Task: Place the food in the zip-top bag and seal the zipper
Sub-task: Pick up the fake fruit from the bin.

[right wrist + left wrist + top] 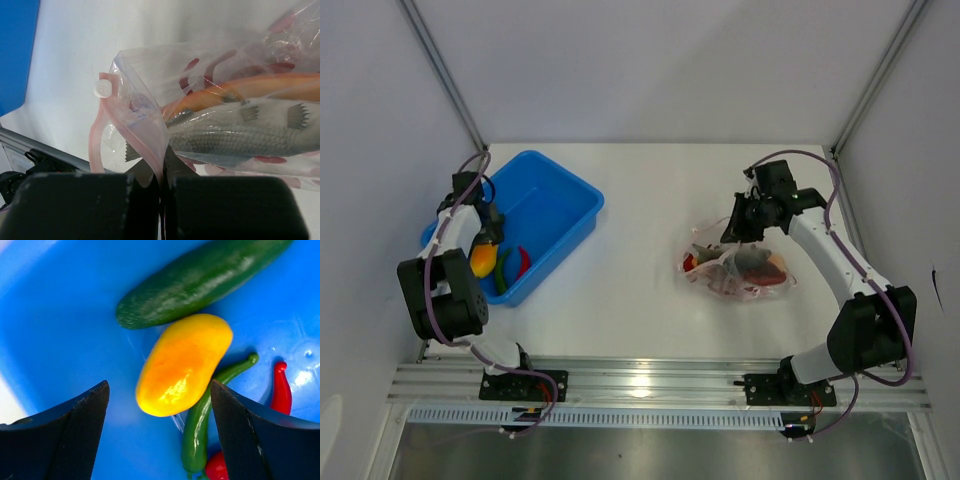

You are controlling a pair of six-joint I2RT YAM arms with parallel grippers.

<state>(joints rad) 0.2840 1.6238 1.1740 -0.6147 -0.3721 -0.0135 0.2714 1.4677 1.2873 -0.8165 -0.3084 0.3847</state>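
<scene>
Left end effector (159,390) spread above yellow food (182,365) | right end effector (161,170) pinching zip-top bag (142,75) edge

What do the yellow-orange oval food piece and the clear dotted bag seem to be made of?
The yellow-orange oval food piece: probably hard moulded plastic, glossy; smooth skin with bright highlights. The clear dotted bag: thin soft plastic film, shiny; it creases and the grey fish shows through.

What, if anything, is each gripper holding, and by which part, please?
The right gripper pinches the zip-top bag by its pink zipper edge; the left gripper is open, holding nothing.
</scene>
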